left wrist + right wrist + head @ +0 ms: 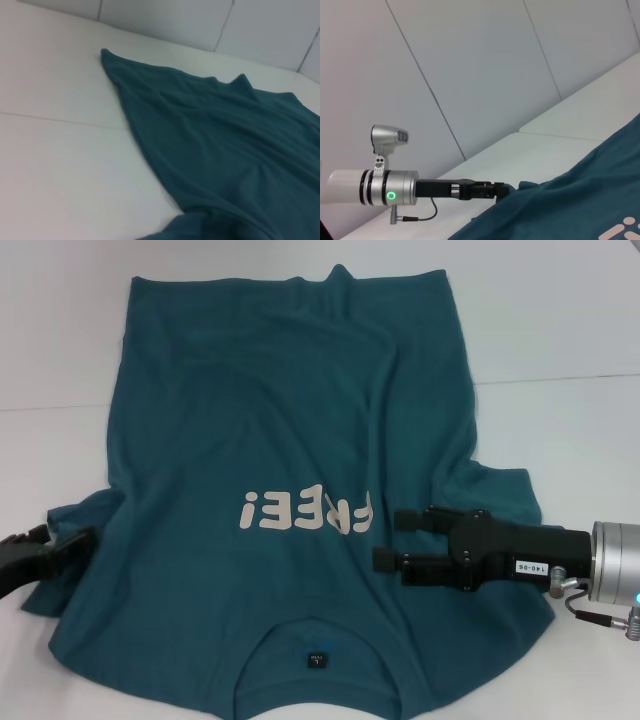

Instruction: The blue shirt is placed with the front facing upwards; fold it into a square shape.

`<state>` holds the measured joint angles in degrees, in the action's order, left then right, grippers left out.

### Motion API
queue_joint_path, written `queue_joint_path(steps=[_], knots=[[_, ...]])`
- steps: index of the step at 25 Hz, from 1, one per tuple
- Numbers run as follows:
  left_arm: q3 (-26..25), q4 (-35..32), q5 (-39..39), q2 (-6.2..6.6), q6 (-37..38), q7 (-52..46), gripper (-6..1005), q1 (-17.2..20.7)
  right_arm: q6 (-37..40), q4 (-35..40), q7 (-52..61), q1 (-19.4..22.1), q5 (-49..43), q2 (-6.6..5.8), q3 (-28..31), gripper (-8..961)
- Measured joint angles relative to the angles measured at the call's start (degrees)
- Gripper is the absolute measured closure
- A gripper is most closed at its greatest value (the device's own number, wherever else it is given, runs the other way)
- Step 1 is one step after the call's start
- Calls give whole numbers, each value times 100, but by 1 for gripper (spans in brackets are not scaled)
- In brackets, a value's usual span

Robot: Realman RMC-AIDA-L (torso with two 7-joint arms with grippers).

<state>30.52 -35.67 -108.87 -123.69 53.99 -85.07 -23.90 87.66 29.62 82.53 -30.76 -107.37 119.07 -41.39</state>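
The blue shirt point(290, 440) lies spread front-up on the white table, with its collar and tag nearest me and the white "FREE!" lettering across the chest. My left gripper point(68, 540) sits at the shirt's left sleeve edge, still open and about to close on the cloth there. The right wrist view shows that left gripper point(504, 190) at the sleeve corner of the shirt point(580, 210). Over the shirt's right side, beside the lettering, my right gripper point(385, 540) stands open with nothing between its fingers. The left wrist view shows the shirt point(225, 150), lying wrinkled.
The white table point(560, 330) reaches past the shirt on both sides and at the far end. A seam point(560, 380) crosses the table top. Pale wall panels point(470, 60) stand behind the table.
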Motion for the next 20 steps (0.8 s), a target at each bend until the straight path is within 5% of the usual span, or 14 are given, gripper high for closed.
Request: queue_joint_path(steps=[6, 9, 14, 20], knots=[[5, -26, -9, -5, -12, -18, 266, 8, 5, 3, 0, 0, 6, 0, 0, 44], [22, -28, -15, -5, -12, -18, 497, 9, 3, 5, 0, 0, 6, 0, 0, 44], [25, -28, -19, -6, -12, -18, 737, 9, 11, 8, -3, 0, 7, 0, 0, 44], [24, -28, -20, -5, -11, -18, 842, 6, 15, 9, -13, 18, 18, 0, 6, 45]])
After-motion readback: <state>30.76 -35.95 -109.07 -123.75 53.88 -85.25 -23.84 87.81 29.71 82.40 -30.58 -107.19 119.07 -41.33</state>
